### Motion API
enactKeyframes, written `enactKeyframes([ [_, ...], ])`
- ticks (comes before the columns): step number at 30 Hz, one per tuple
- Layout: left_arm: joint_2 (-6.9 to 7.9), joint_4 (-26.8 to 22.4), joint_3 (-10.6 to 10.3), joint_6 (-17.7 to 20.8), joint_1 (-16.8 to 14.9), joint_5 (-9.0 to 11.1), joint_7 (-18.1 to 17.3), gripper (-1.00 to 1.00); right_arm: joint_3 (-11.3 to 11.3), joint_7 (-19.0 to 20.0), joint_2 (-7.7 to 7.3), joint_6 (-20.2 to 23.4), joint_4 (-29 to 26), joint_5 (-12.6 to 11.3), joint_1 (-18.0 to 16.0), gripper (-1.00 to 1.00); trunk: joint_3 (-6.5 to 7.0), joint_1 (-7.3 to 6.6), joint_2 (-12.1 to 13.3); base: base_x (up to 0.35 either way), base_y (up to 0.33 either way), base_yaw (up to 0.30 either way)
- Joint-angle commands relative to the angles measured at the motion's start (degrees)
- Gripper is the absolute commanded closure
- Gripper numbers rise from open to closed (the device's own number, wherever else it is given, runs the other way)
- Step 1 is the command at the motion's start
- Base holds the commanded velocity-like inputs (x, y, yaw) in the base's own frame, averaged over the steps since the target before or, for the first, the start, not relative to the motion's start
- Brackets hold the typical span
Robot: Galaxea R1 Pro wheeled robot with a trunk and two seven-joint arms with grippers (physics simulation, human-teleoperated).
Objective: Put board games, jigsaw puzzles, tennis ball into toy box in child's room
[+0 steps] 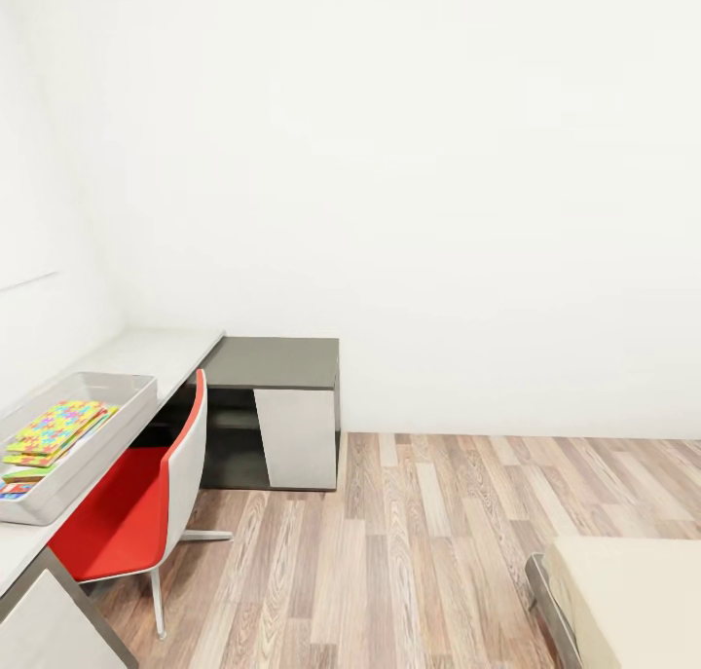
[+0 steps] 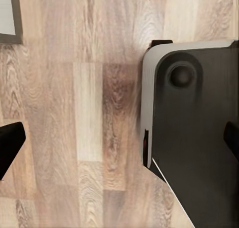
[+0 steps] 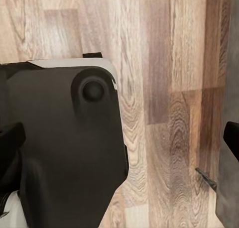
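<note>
Toy box (image 1: 92, 455) at table (image 1: 166, 350) front edge, jigsaw puzzles (image 1: 56, 427) inside. Left gripper (image 2: 119, 138) and right gripper (image 3: 119, 138) fingers apart, empty, over floor. Probably heading for bed (image 1: 638, 596); approach squarely, avoid red chair (image 1: 136, 508)

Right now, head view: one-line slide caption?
Toy box holding a jigsaw puzzle on the table, red chair tucked beside it.

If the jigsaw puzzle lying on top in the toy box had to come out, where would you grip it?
Grip the jigsaw puzzle by its raised edge near the chair, coming from above and from that side. It lies flat on the stack in the toy box, so only a thin edge offers the jaws a hold.
</note>
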Motion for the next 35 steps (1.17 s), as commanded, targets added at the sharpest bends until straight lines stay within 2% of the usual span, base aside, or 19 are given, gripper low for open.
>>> enactKeyframes([
  [1,-0.54,0.0,-0.4,-0.2,0.0,0.6,-0.3,-1.0,0.5,-0.1,0.09,-0.2,0.0,-0.7,0.0,-1.0,-0.13,0.03,-0.1,0.0,0.0,0.0],
  [10,-3.92,0.0,-0.4,-0.2,0.0,0.7,-0.3,-1.0,0.0,0.0,0.64,-0.4,0.0,-1.0,0.0,-1.0,-0.13,0.03,-0.1,0.0,0.0,0.0],
  [19,-4.43,0.0,-0.5,-0.2,0.0,0.6,-0.3,-1.0,0.1,-0.1,-0.09,-0.3,0.0,-0.8,0.0,-1.0,-0.13,0.03,-0.1,0.0,0.0,0.0],
  [25,-4.46,0.0,-0.5,-0.2,0.0,0.4,-0.3,-1.0,0.2,-0.3,-1.17,-0.6,0.0,-0.6,0.0,-1.0,-0.13,0.03,-0.1,0.0,0.0,0.0],
  [35,-4.48,0.0,-0.5,-0.2,0.0,0.4,-0.3,-1.0,0.2,-0.3,-1.52,-0.6,-0.1,-0.5,0.0,-1.0,-0.13,0.03,-0.1,0.0,0.0,0.0],
])
